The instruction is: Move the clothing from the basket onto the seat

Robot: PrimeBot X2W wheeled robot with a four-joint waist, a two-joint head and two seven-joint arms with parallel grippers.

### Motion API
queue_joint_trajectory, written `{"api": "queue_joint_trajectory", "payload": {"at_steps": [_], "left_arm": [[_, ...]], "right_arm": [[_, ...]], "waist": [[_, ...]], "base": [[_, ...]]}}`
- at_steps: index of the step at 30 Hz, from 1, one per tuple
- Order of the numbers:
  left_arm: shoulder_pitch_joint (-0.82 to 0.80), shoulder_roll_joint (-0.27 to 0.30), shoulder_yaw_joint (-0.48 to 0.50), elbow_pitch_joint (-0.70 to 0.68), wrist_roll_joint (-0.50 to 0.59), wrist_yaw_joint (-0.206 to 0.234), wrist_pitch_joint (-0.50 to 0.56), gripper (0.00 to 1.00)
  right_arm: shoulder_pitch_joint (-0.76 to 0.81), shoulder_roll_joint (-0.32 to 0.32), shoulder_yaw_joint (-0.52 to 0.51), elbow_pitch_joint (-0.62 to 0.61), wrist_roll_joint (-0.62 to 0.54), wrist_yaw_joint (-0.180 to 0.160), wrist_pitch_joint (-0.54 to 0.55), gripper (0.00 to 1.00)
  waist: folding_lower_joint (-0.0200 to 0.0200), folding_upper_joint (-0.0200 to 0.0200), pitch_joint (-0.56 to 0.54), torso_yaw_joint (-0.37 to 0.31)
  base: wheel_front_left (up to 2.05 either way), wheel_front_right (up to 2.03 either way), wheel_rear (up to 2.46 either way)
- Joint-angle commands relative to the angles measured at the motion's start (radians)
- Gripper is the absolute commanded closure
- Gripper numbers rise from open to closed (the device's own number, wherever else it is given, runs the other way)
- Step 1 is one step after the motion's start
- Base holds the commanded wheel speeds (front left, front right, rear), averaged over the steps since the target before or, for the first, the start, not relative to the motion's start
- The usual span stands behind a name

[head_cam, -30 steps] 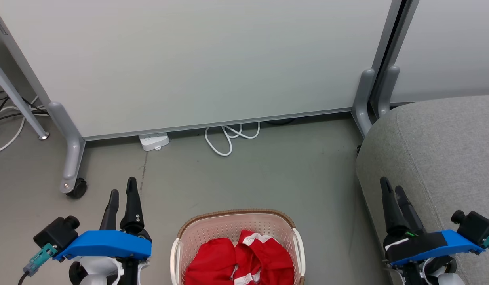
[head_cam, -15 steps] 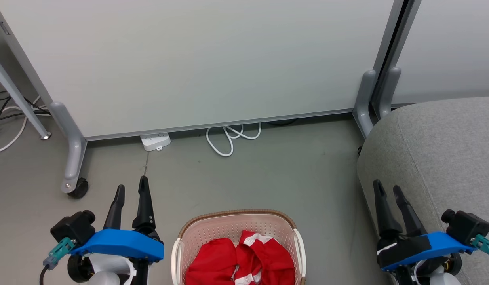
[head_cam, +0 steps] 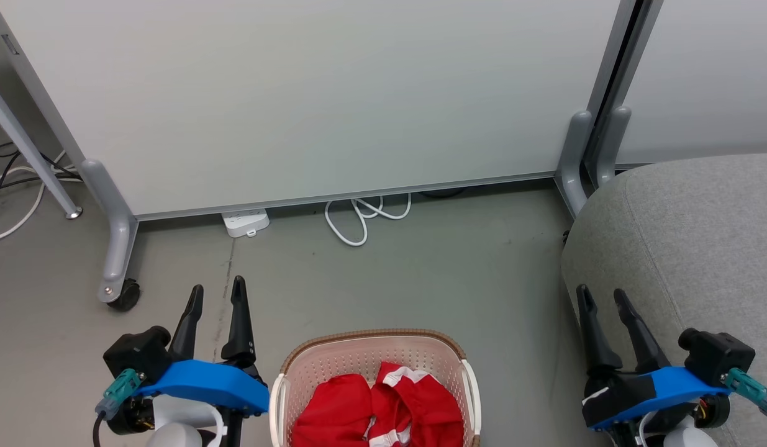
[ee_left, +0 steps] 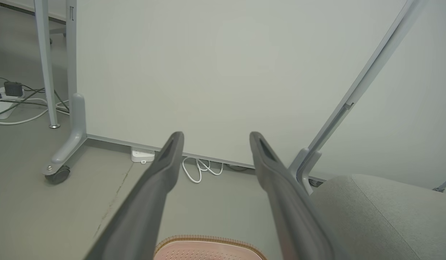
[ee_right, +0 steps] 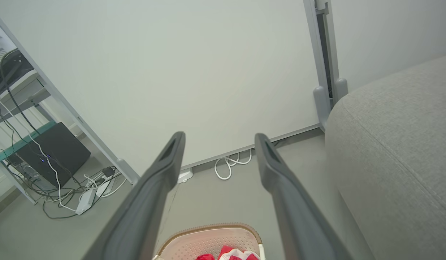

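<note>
The red clothing point(head_cam: 377, 410) lies bunched in the basket point(head_cam: 371, 335), which stands on the floor point(head_cam: 420, 279) near the rounded corner of the grey seat point(head_cam: 687, 236) (bare floor between them). The left gripper point(head_cam: 218, 285) and right gripper point(head_cam: 601, 292) hover either side of the basket, fingers spread wide, holding nothing.

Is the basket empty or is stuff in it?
Not empty: red clothing lies bunched inside the basket.
</note>
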Motion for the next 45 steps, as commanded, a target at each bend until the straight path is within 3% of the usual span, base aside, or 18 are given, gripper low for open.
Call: {"api": "queue_joint_trajectory", "payload": {"at_steps": [1,45], "left_arm": [[-0.023,0.006,-0.008,-0.002,0.026,0.004,-0.012,0.0],[-0.044,0.007,-0.059,0.086,0.353,-0.001,-0.1,0.0]], "right_arm": [[-0.022,-0.008,0.002,-0.002,-0.028,0.002,-0.011,0.0],[-0.029,-0.009,0.022,0.05,-0.4,0.002,-0.101,0.0]], "waist": [[0.0,0.0,0.0,0.0],[0.0,0.0,-0.001,0.014]], "base": [[0.0,0.0,0.0],[0.0,0.0,0.0]]}}
